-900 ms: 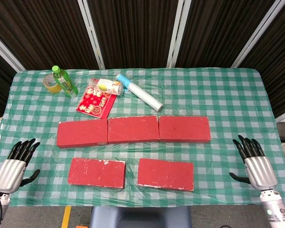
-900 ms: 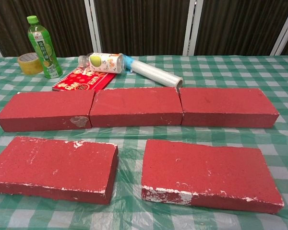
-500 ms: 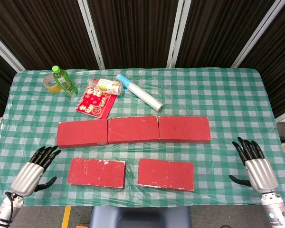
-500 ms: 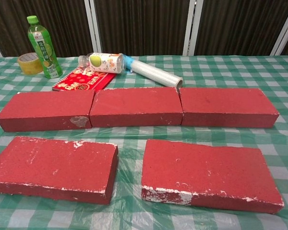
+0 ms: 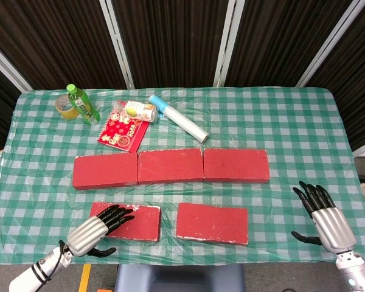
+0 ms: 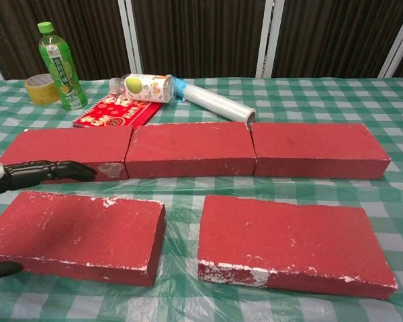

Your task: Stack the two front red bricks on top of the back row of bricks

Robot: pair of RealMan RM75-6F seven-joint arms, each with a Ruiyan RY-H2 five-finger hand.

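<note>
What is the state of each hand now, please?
Left hand: open, fingers apart over the front left brick, holding nothing.
Right hand: open, fingers apart, holding nothing.

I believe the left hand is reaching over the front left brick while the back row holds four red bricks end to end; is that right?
Not quite: the back row holds three red bricks, not four, as the head view shows. The rest stands: the left hand is reaching over the front left brick.
</note>
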